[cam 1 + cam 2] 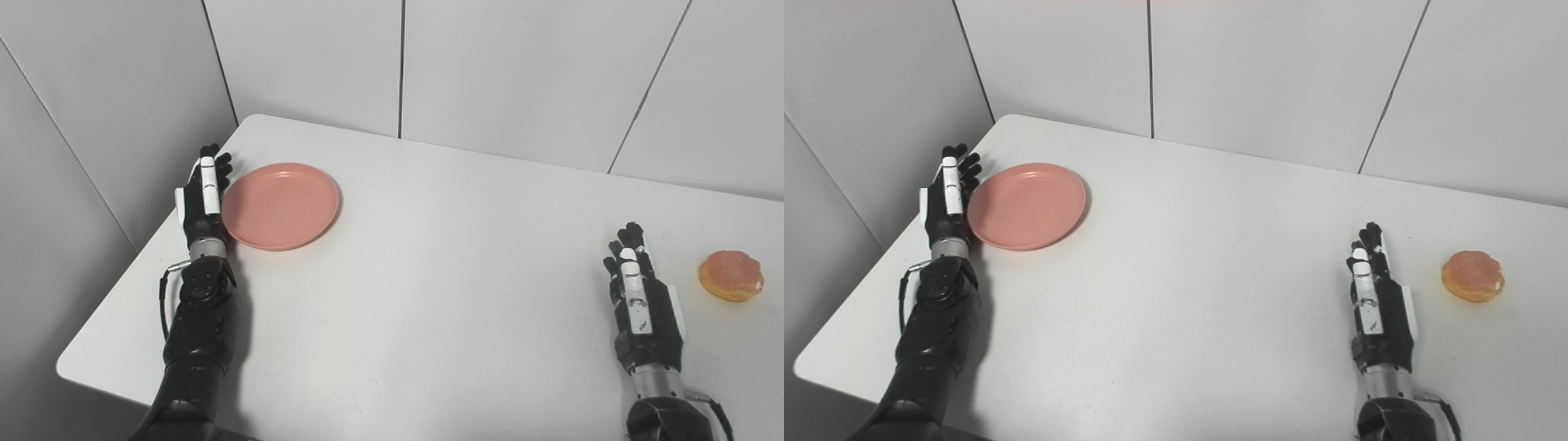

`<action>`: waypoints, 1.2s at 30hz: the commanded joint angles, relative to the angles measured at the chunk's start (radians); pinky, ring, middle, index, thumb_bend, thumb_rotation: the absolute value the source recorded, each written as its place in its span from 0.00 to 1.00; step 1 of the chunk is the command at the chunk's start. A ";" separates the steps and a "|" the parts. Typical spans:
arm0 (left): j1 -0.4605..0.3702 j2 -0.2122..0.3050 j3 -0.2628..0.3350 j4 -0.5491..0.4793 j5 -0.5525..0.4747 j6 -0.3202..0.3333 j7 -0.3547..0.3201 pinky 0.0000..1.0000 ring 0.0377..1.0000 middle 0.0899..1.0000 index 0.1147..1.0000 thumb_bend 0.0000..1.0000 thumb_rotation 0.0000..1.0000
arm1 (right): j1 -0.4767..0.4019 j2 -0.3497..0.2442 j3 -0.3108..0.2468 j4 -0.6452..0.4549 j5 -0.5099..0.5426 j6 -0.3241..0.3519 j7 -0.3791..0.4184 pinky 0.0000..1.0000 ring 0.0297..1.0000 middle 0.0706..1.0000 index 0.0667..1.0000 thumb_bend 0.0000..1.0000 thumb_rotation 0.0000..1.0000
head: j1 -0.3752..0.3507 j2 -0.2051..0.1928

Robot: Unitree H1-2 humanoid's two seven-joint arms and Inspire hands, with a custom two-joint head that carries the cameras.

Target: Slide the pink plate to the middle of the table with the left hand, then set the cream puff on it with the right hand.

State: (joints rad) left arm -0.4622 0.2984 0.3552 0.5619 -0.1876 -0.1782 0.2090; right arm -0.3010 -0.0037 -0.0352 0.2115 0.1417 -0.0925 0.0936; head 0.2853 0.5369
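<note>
**Plate sits just right of the left hand, with open worktop beyond it**

The pink plate (280, 205) lies flat in the upper left of the frame, near the worktop's (429, 294) left edge and well short of its middle. The left hand (205, 199) stands edge-on just beside the plate's left rim, fingers straight and pointing up the frame, apparently touching the rim or a hair off it; it grips nothing. So the plate lies directly to the picture's right of that hand, and a sideways push toward frame centre looks like what the slide calls for, with bare surface along the way

The cream puff (731, 275) rests at the right edge of the frame, well apart from the plate. The right hand (640, 294) lies near it, to its left, fingers extended and empty, with a clear gap between them. That hand is by far the nearer to the puff, which lies to its right and slightly higher in the frame
</note>
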 commanded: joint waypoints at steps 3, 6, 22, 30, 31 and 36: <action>-0.005 -0.008 -0.024 -0.061 0.004 0.048 -0.015 0.85 0.82 0.80 0.80 0.60 1.00 | 0.036 0.004 0.000 0.025 0.004 -0.012 0.004 1.00 1.00 1.00 0.99 0.55 0.82 | -0.002 0.002; 0.001 -0.024 -0.037 -0.087 0.011 0.069 -0.011 0.82 0.79 0.77 0.76 0.54 1.00 | 0.035 0.004 0.001 0.026 0.002 -0.018 0.003 1.00 1.00 1.00 0.99 0.54 0.81 | -0.002 0.002; 0.024 -0.080 -0.098 -0.189 -0.018 0.182 -0.084 0.87 0.83 0.79 0.79 0.57 1.00 | 0.035 0.001 -0.005 0.043 0.008 -0.045 0.012 1.00 1.00 1.00 0.98 0.56 0.81 | -0.014 0.007; 0.055 -0.120 -0.197 -0.274 0.026 0.193 -0.118 0.87 0.82 0.79 0.80 0.56 1.00 | 0.034 0.003 -0.004 0.037 0.016 -0.026 0.015 1.00 1.00 1.00 0.98 0.54 0.81 | -0.028 0.008; 0.057 -0.122 -0.202 -0.277 0.028 0.192 -0.119 0.87 0.82 0.79 0.80 0.56 1.00 | 0.033 0.004 -0.004 0.037 0.017 -0.025 0.015 1.00 1.00 1.00 0.98 0.55 0.80 | -0.031 0.008; 0.084 -0.152 -0.227 -0.342 0.022 0.235 -0.134 0.90 0.86 0.82 0.82 0.54 1.00 | 0.035 0.002 -0.001 0.036 0.007 -0.032 0.011 1.00 1.00 1.00 0.99 0.56 0.80 | -0.046 0.009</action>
State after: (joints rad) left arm -0.3717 0.1548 0.1408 0.2504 -0.1720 0.0436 0.0987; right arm -0.3007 -0.0058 -0.0358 0.2120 0.1433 -0.0927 0.0977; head 0.2409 0.5446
